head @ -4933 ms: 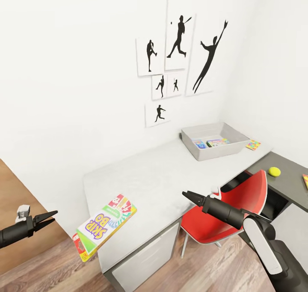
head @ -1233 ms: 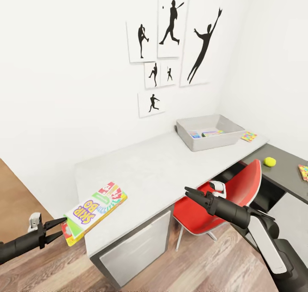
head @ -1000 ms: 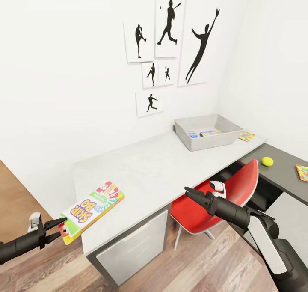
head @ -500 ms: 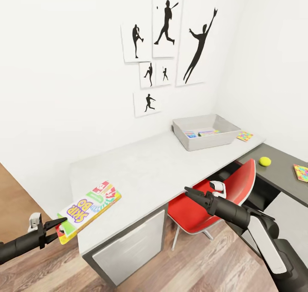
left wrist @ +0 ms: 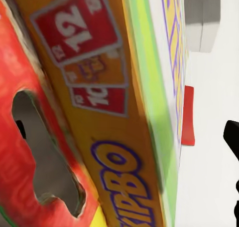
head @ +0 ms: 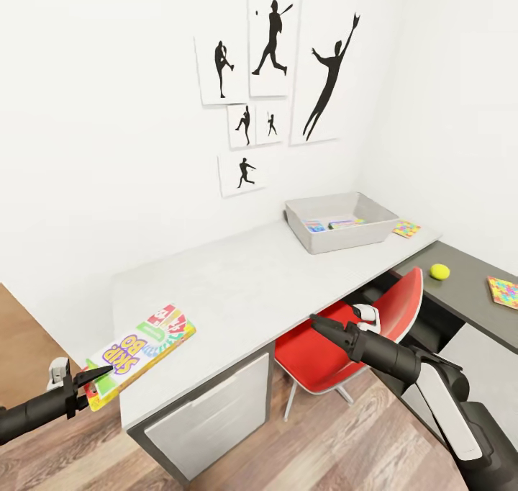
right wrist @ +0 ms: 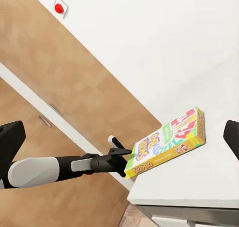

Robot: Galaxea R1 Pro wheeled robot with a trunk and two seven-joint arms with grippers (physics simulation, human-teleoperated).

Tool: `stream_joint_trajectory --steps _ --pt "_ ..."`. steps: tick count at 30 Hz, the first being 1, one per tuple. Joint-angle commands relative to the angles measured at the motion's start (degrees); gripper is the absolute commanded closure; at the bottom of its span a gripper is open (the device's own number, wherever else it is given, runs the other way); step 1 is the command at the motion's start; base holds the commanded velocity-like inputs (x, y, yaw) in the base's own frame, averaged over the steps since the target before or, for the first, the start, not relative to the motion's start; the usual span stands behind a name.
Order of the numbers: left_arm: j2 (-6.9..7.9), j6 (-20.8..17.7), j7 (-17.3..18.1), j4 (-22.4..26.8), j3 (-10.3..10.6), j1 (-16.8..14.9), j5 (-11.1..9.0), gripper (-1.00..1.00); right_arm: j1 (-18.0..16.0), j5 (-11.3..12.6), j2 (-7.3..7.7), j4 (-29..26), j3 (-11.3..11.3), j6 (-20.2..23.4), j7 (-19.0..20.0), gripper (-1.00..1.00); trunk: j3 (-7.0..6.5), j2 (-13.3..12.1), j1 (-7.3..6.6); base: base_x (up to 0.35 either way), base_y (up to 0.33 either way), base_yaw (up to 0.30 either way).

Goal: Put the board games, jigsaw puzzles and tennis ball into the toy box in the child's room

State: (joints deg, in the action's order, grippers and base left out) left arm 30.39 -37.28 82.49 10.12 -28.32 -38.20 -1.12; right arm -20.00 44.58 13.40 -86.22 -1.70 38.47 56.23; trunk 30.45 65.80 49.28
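Stretching across the frame's middle, the table [head: 244, 282] carries the toy box [head: 338, 237] at upper right. A board game [head: 137, 345] overhangs its lower-left corner, its edge between the left gripper's open fingers. The right gripper [head: 319, 325] hangs empty, wide open.
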Motion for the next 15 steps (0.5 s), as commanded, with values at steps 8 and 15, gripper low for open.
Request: stream_joint_trajectory --steps 8,15 --pt "0.02 -0.59 0.21 -0.01 0.10 -0.03 -0.11 1.00 -0.04 0.42 0.04 0.00 -0.06 0.38 -0.13 -1.00 0.05 0.03 0.00 0.000 -0.004 0.000" --pt "0.02 -0.60 0.21 -0.01 0.10 -0.03 -0.11 1.00 -0.04 0.42 0.04 0.00 -0.10 0.38 -0.15 -1.00 -0.30 -0.77 -0.44 0.000 0.000 0.000"
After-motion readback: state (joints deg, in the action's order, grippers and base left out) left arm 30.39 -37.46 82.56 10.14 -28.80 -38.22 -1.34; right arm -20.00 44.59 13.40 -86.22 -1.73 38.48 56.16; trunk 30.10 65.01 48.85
